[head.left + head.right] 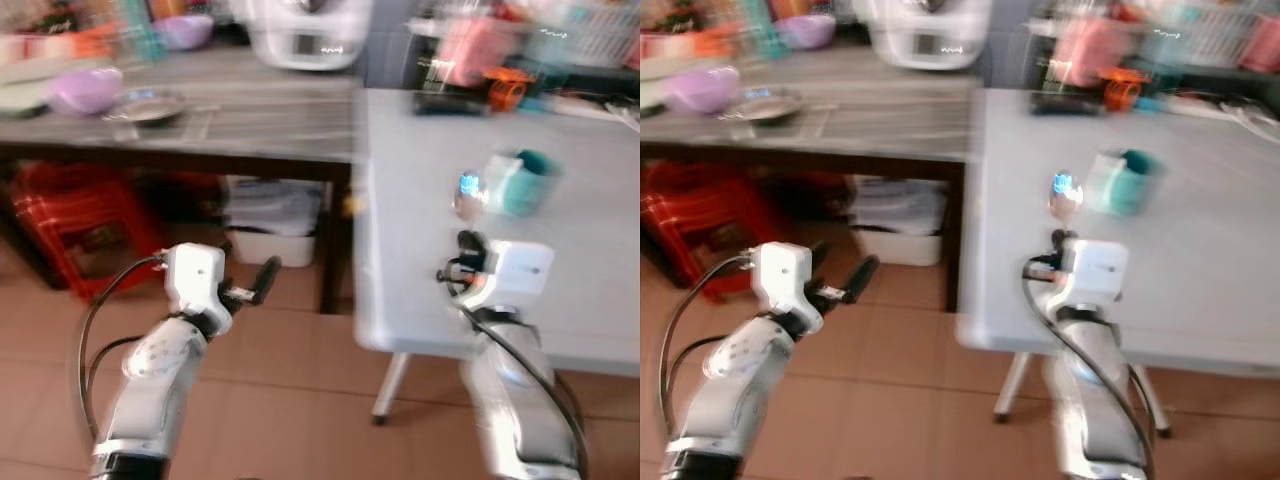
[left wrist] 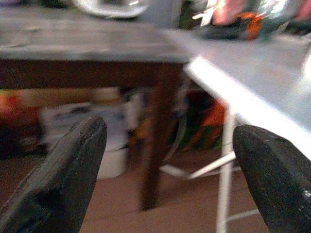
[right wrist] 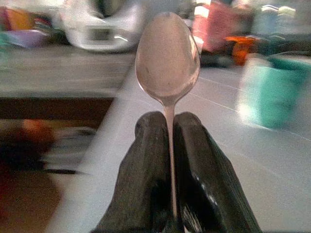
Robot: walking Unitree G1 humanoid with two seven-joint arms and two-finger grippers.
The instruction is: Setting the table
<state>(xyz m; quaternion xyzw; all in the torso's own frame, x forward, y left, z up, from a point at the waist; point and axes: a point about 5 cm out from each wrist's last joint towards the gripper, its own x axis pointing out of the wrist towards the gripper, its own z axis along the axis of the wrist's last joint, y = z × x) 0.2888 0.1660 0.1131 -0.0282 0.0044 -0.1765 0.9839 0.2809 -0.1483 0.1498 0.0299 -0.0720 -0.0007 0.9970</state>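
The right hand (image 3: 170, 145) is clenched on the stem of a metal spoon (image 3: 167, 56), its two black fingers (image 3: 146, 165) pressed together on either side of the handle, the bowl standing upright above them; in the head views the spoon (image 1: 468, 193) is held over the left part of the white counter (image 1: 590, 290), at about 10 o'clock in the picture from its middle, and whether it touches the surface cannot be told through the blur; a teal cup (image 1: 522, 181) stands on the white counter just beside the spoon at roughly 2 o'clock from it; toward 12 o'clock, at the far edge, lie a dark flat object and an orange item (image 1: 508, 88), with pink and white things blurred behind; the left hand (image 1: 262, 281) hangs released over the tiled floor (image 1: 300, 400), off the white counter's near corner at 9 o'clock from the right hand, its fingers (image 2: 63, 174) spread well apart in the wrist view with nothing between them; a wooden counter (image 1: 250, 125) adjoins at 10 o'clock, carrying a purple bowl (image 1: 85, 90), a metal dish (image 1: 150, 106) and a white appliance (image 1: 305, 35); a red stool (image 1: 80, 230) and white containers (image 1: 270, 225) sit beneath it.
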